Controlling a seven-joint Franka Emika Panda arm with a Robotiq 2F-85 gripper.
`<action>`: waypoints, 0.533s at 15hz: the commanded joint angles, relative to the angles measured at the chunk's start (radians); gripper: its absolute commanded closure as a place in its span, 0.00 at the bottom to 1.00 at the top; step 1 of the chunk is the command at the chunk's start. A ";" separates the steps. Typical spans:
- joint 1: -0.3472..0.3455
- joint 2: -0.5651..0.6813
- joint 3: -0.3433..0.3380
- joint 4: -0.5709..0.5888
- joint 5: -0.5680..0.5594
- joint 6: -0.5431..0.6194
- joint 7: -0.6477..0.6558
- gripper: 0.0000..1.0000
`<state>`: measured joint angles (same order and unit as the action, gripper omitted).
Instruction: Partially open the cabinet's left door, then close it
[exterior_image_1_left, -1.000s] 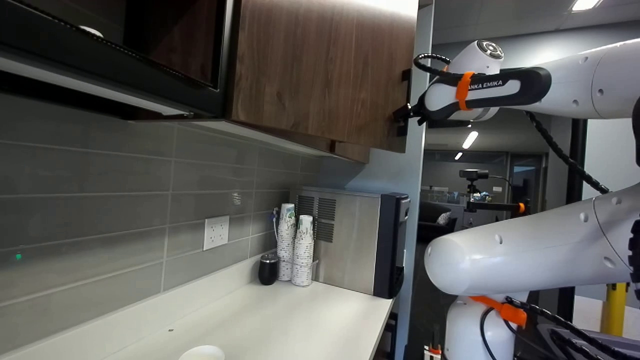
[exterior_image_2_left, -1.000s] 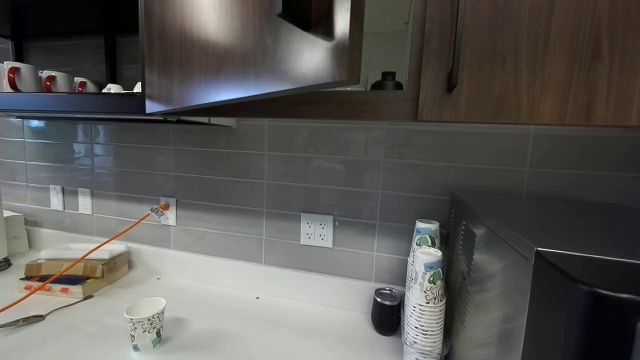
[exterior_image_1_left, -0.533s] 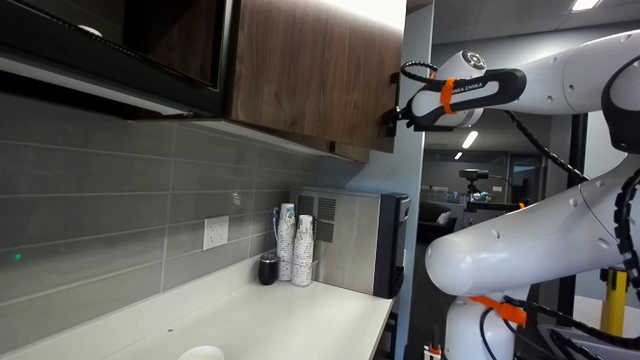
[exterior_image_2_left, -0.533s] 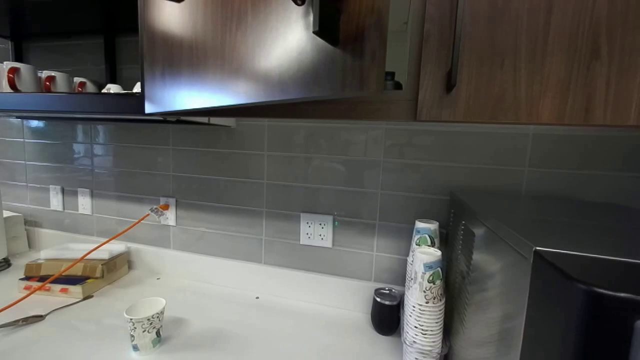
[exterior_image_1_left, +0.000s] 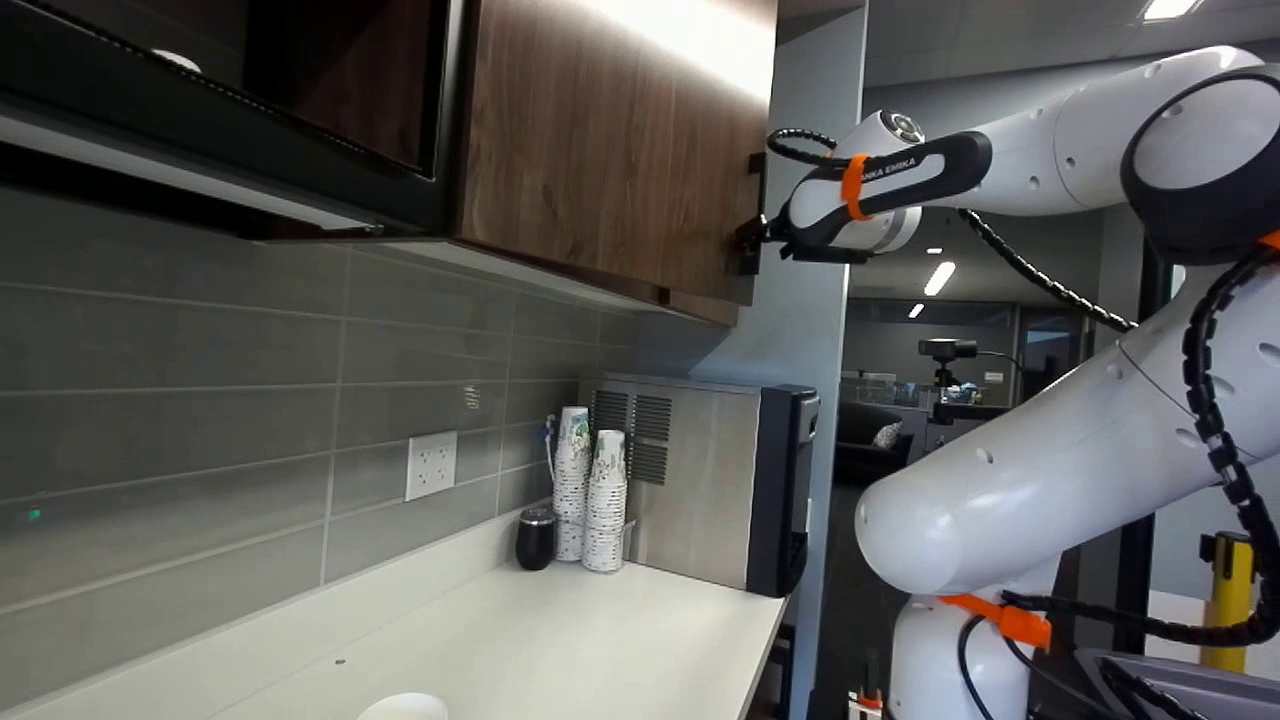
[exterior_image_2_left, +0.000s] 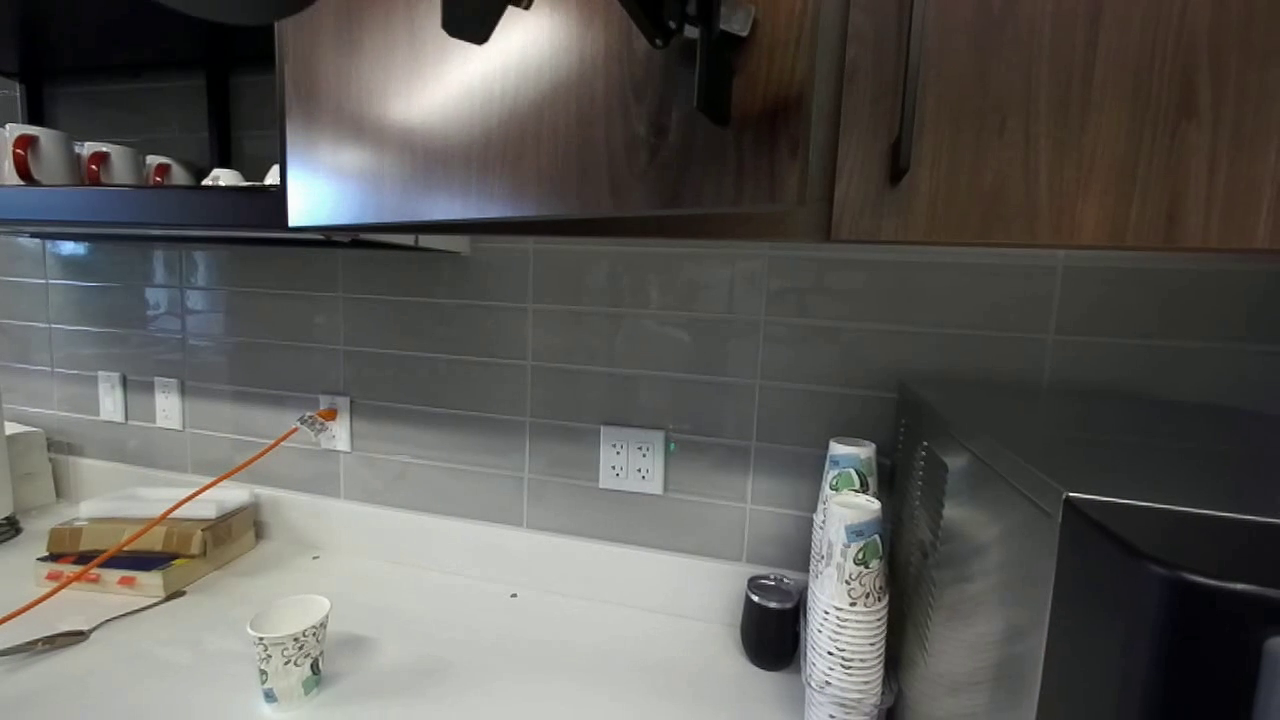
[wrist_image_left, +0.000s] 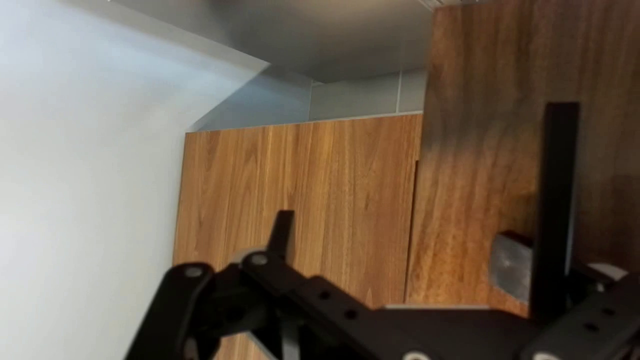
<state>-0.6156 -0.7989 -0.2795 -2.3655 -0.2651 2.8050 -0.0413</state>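
Observation:
The dark walnut cabinet (exterior_image_2_left: 1080, 130) hangs above the counter. Its left door (exterior_image_1_left: 620, 150) stands slightly ajar in both exterior views (exterior_image_2_left: 540, 130); its lower edge is still angled out from the cabinet. In the wrist view the left door (wrist_image_left: 475, 165) is at right, beside the right door (wrist_image_left: 310, 195). The left door's black bar handle (wrist_image_left: 555, 200) also shows in an exterior view (exterior_image_2_left: 713, 80). My gripper (wrist_image_left: 397, 250) is open, its fingers wide apart. One finger with a silver tip passes behind the handle; the other is in front of the right door. The door's inner face is hidden.
A black shelf with mugs (exterior_image_2_left: 45, 155) adjoins the cabinet at left. Below, the counter (exterior_image_2_left: 480, 650) holds paper cup stacks (exterior_image_2_left: 850, 600), a black tumbler (exterior_image_2_left: 772, 625), a single paper cup (exterior_image_2_left: 290, 650) and a steel machine (exterior_image_1_left: 695, 480). A pale wall (wrist_image_left: 90, 200) borders the right door.
The left door has swung inward toward the cabinet, and my gripper has moved with it at the handle. The gap that showed the cabinet's inside and a dark bottle is now covered.

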 joint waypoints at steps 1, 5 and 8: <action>0.063 0.096 0.001 0.090 0.056 0.033 0.020 0.00; 0.136 0.157 0.006 0.134 0.086 0.066 0.027 0.00; 0.177 0.197 0.020 0.168 0.100 0.075 0.036 0.00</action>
<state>-0.4792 -0.6619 -0.2641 -2.2602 -0.1995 2.8609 -0.0150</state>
